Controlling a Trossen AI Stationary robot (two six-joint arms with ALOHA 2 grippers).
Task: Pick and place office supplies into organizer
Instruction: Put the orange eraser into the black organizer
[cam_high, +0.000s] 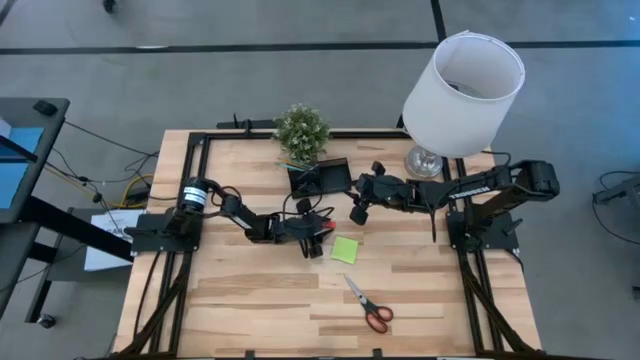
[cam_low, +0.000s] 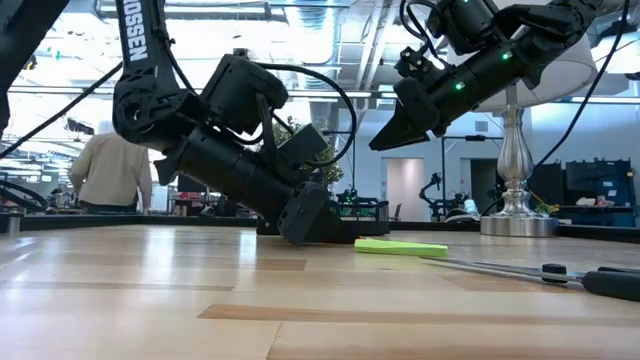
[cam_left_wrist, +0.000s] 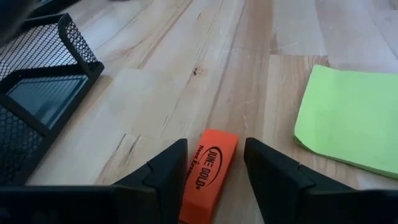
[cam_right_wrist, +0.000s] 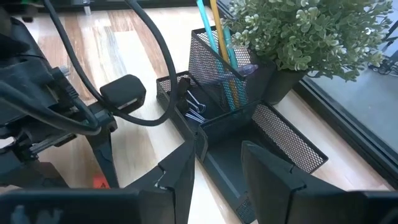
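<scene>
An orange-red eraser lies flat on the wooden table. My left gripper is open and low over it, one finger on each side. In the high view the left gripper is just left of the lime-green sticky-note pad. My right gripper is open and empty. It hovers above the black mesh organizer, which holds teal and yellow pens and binder clips. The red-handled scissors lie flat nearer the table's near edge. My left gripper has its open fingers on either side of the eraser's near end, slanting down from the table's left. The eraser lies flat on the table. I cannot tell whether a finger touches it.
A potted plant stands behind the organizer. A white-shaded lamp stands at the far right. Bare wood spreads toward the near edge around the scissors. A person stands in the room beyond the table.
</scene>
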